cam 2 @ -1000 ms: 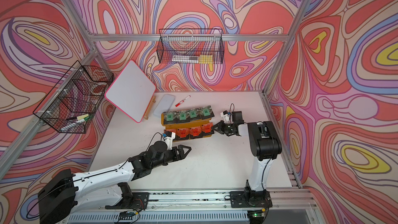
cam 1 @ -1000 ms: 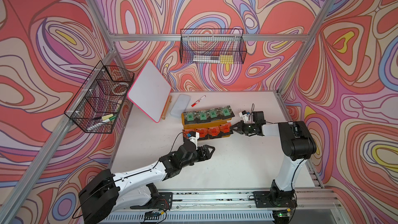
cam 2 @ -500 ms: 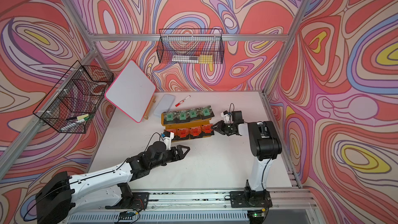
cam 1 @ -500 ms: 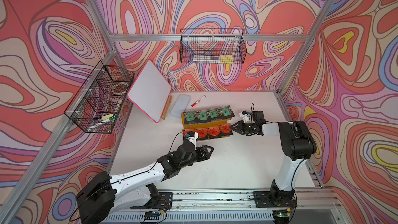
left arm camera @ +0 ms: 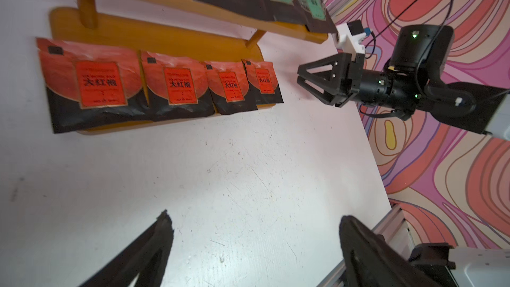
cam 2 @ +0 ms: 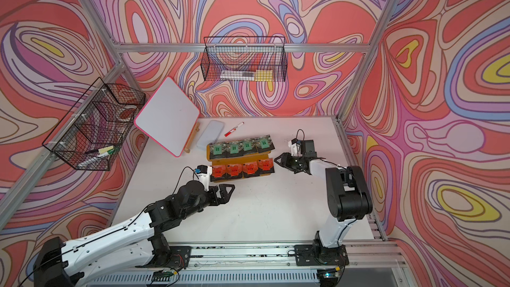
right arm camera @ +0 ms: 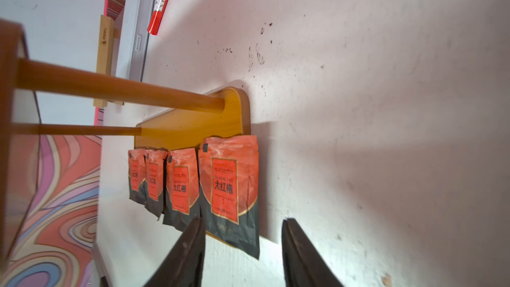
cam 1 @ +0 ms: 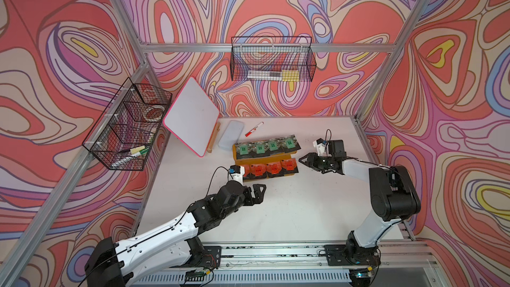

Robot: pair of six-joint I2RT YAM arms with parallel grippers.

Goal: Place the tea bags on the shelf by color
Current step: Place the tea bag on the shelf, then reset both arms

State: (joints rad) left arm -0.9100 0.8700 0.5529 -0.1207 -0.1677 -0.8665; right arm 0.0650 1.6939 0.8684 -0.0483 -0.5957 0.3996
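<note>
The mustard-yellow shelf (cam 1: pixel 266 157) (cam 2: pixel 240 159) stands mid-table. Several green-labelled tea bags (cam 1: pixel 266 146) (cam 2: pixel 240 146) line its upper step. Its lower step (left arm camera: pixel 154 37) (right arm camera: pixel 193 122) carries a row of several orange-red tea bags (cam 1: pixel 266 169) (left arm camera: pixel 179 85). My right gripper (cam 1: pixel 300 159) (right arm camera: pixel 243 220) hovers open at the row's right end. The end orange tea bag (right arm camera: pixel 223 178) lies flat just ahead of its fingers, not held. My left gripper (cam 1: pixel 262 193) (left arm camera: pixel 255 216) is wide open over bare table in front of the shelf, holding nothing.
A pink-edged whiteboard (cam 1: pixel 193 122) leans at the back left, with a white case (cam 1: pixel 231 134) and a red marker (cam 1: pixel 254 129) behind the shelf. Black wire baskets hang on the back wall (cam 1: pixel 271 63) and the left wall (cam 1: pixel 127 128).
My right gripper has opened and eased back from the end orange tea bag, which stays on the lower step. My left gripper has opened wider and pulled back a little.
</note>
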